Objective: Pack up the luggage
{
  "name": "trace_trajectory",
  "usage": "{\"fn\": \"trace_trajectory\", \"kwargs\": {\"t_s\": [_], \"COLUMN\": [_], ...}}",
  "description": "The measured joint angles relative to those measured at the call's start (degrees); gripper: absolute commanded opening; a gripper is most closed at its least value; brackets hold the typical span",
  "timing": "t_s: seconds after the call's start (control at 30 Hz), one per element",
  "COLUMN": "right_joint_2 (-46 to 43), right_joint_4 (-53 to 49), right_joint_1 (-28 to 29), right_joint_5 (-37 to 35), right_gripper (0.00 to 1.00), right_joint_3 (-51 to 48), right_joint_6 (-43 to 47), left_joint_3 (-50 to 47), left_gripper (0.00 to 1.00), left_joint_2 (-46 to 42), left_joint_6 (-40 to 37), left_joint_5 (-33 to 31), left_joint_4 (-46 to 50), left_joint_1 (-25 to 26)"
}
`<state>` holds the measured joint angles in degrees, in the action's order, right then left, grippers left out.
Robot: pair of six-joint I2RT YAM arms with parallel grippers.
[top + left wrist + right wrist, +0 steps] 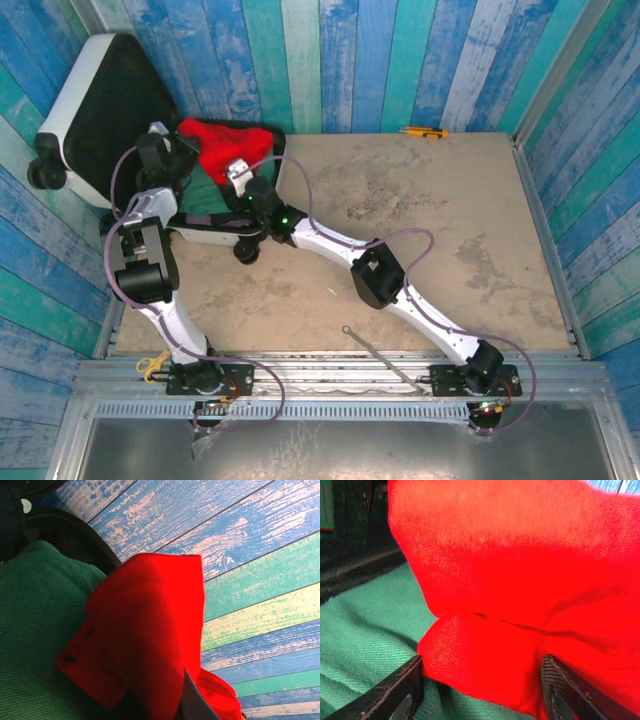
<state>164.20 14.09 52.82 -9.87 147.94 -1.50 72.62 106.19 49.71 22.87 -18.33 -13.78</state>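
Blue plank walls [350, 60] ring a tan table [420, 220]; the suitcase [75, 100] lies open in its far-left corner, stiff-shelled, bulky, probably best taken by the lid rim. Directly over its open half, the left gripper [170, 148] is pinched shut, apparently on the red cloth [230, 140], while the right gripper [480, 680] straddles a fold, half open.

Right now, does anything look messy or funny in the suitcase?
Yes. The red cloth is bunched in a crumpled heap on the flat green cloth in the suitcase, not folded neatly.
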Motion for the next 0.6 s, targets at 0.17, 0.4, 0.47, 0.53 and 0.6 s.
{"fn": "trace_trajectory", "kwargs": {"t_s": [0.17, 0.4, 0.47, 0.53, 0.6], "right_joint_2": [-4.1, -15.9, -19.3, -23.2, -26.8], "right_joint_4": [3.6, 4.5, 4.5, 4.5, 4.6], "right_joint_1": [0.3, 0.3, 0.3, 0.3, 0.3], "right_joint_5": [1.2, 2.7, 3.1, 4.0, 4.9], "right_gripper": [0.61, 0.87, 0.91, 0.93, 0.93], "right_joint_3": [-8.0, -25.4, -30.3, -35.7, -40.5], "right_joint_6": [2.1, 3.8, 3.9, 3.9, 3.8], "left_joint_3": [0.0, -1.2, -2.6, -3.1, -3.1], "left_gripper": [0.0, 0.0, 0.05, 0.19, 0.45], "left_joint_2": [-0.1, -2.8, -4.2, -4.8, -4.8], "left_joint_6": [-0.7, -4.4, -5.8, -7.1, -8.2], "left_joint_5": [0.0, -1.8, -3.0, -4.3, -5.2], "left_joint_4": [0.7, 4.2, 5.1, 6.5, 7.8], "left_joint_1": [0.0, 0.0, 0.0, -0.1, -0.4]}}
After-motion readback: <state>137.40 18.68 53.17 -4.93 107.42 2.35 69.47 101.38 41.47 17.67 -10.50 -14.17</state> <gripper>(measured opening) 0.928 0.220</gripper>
